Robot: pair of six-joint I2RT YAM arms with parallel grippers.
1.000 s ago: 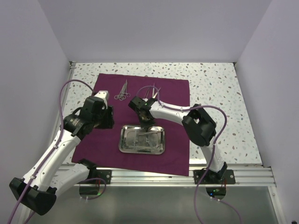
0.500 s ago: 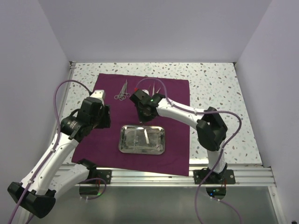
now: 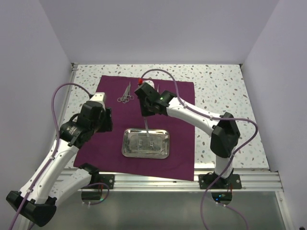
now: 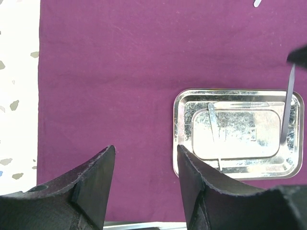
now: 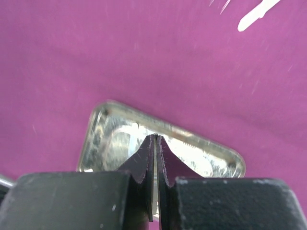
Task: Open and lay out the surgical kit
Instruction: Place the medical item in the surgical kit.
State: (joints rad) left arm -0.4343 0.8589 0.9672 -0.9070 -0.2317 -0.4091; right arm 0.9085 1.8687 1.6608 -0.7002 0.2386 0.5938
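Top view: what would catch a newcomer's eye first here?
The dark purple cloth spread over the speckled table, with a shiny steel tray at its middle. Just above the tray, the right gripper pinches a thin silver instrument that hangs down. Ring-handled instruments lie near the cloth's far edge.

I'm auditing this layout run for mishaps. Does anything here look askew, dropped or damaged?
Nothing stands out. The purple cloth lies flat, the steel tray sits square on it, and ring-handled instruments lie together near its far edge. One thin instrument hangs from the right gripper above the tray, held, not dropped.
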